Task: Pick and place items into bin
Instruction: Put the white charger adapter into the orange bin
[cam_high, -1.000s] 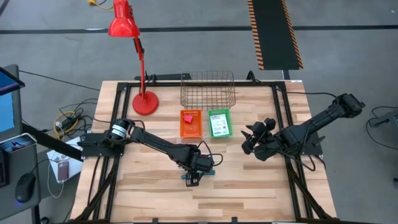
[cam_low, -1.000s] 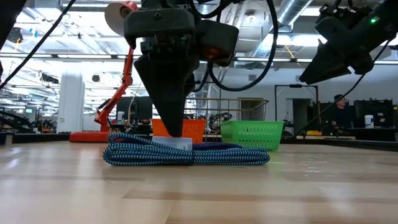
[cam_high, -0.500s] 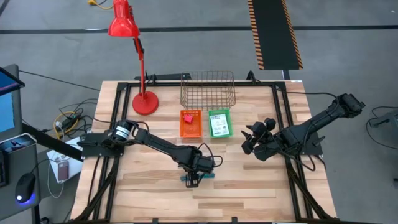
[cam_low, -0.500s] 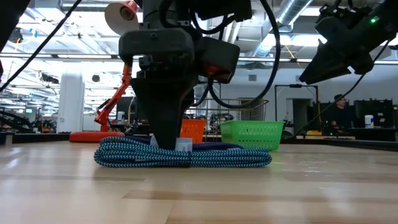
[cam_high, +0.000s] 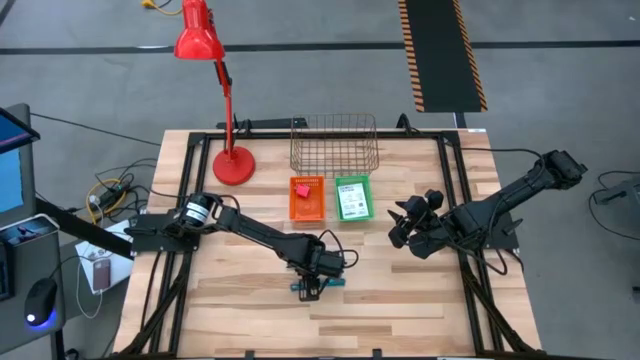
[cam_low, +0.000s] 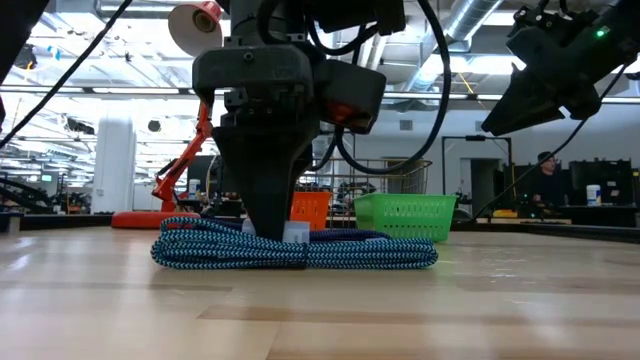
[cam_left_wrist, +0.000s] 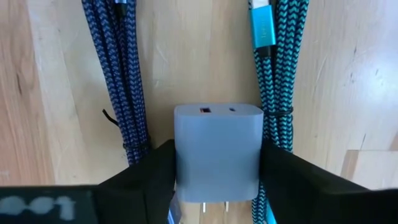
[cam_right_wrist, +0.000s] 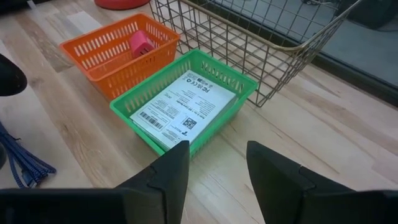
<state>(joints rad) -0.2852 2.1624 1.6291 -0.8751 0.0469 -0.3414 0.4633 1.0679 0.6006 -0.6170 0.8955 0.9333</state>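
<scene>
Left pincer (cam_left_wrist: 214, 186) clamps one grey charger (cam_left_wrist: 216, 149) between two braided cables (cam_left_wrist: 121, 81); right pincer (cam_right_wrist: 214, 165) gapes.

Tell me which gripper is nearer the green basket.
Right. The right gripper hovers just beside the green basket, open. The left gripper is farther off, down over the braided cables, gripping a grey charger.

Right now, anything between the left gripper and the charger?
No. The left gripper already has its fingers against both sides of the grey charger, which lies between two braided cables on the table.
</scene>
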